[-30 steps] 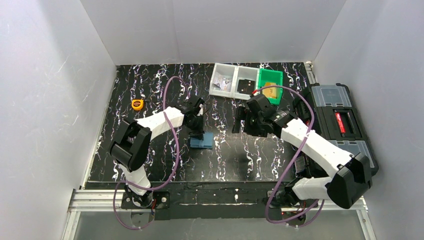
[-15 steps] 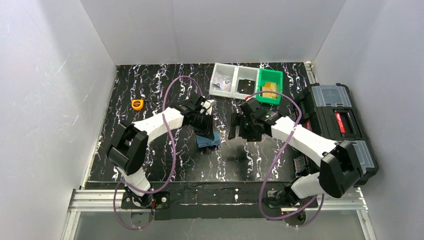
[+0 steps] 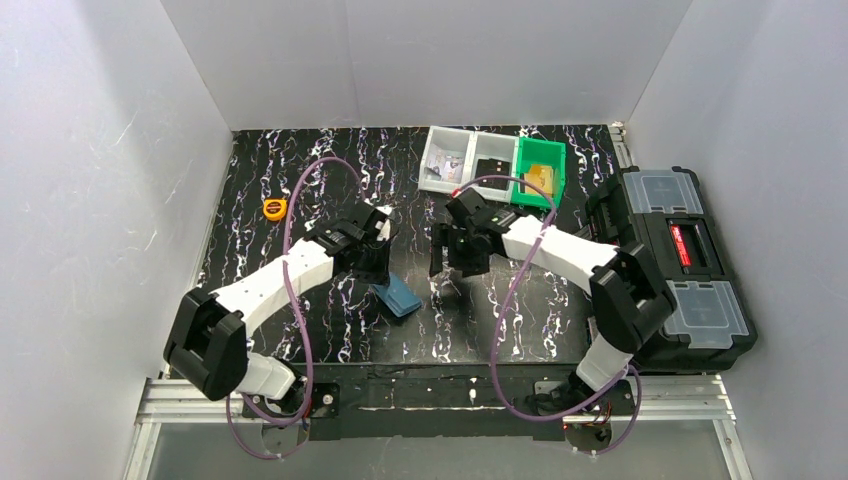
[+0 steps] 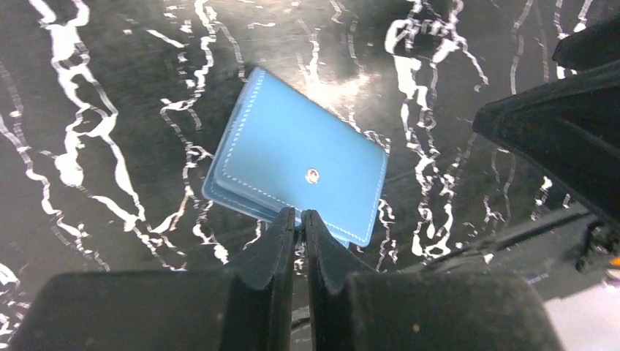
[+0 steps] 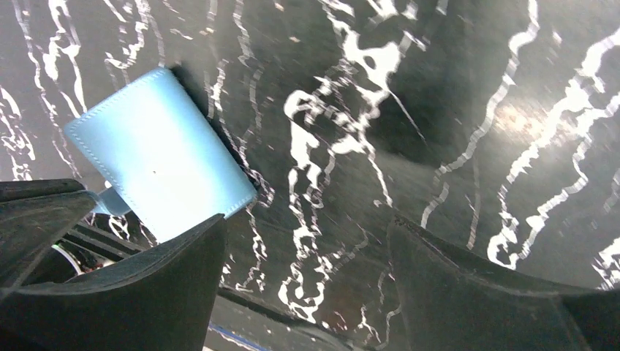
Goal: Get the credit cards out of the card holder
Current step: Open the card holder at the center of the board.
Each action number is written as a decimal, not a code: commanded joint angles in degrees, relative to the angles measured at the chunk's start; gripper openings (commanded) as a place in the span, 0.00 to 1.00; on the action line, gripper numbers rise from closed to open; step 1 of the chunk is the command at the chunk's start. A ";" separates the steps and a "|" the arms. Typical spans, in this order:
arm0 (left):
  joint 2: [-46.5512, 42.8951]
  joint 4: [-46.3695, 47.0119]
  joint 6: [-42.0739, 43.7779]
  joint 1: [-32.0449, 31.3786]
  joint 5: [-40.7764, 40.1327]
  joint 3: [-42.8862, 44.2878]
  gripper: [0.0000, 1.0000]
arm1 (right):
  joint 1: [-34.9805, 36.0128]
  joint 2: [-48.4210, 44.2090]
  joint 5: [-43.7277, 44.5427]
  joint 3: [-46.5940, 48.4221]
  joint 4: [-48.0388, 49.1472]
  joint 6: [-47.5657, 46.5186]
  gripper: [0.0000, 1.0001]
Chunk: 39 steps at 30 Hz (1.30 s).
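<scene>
The card holder (image 4: 296, 164) is a small blue folded wallet with a snap, shut, lying askew low over the black marbled table (image 3: 300, 180). My left gripper (image 4: 300, 216) is shut, its tips pinching the holder's near edge. In the top view the holder (image 3: 398, 296) sticks out toward the near side from the left gripper (image 3: 380, 272). My right gripper (image 5: 307, 234) hangs open just right of the holder (image 5: 157, 150), with nothing between its fingers; from above the right gripper (image 3: 447, 262) is a hand's width from the holder. The credit cards are hidden.
Two clear bins (image 3: 466, 162) and a green bin (image 3: 540, 170) sit at the back, with small items inside. A black toolbox (image 3: 680, 250) lies along the right edge. A yellow tape measure (image 3: 274, 208) is at the back left. White walls enclose the table.
The left arm swung left and toward the near edge, taking the holder along and turning it. The right gripper moved left toward the holder, and its jaws narrowed a little.
</scene>
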 commanded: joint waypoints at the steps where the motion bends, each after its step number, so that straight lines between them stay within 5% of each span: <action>1: -3.32 -3.64 -1.93 0.99 -9.69 -1.21 0.00 | 2.97 3.66 -1.26 6.45 4.22 -3.49 0.85; 14: -5.98 -0.02 -1.52 3.58 -2.04 -0.54 0.00 | 11.58 5.24 -1.63 3.31 20.85 -3.03 0.83; 39: -4.95 -0.28 -0.03 4.81 0.64 0.57 0.00 | 15.15 5.49 5.62 0.59 21.08 -2.27 0.57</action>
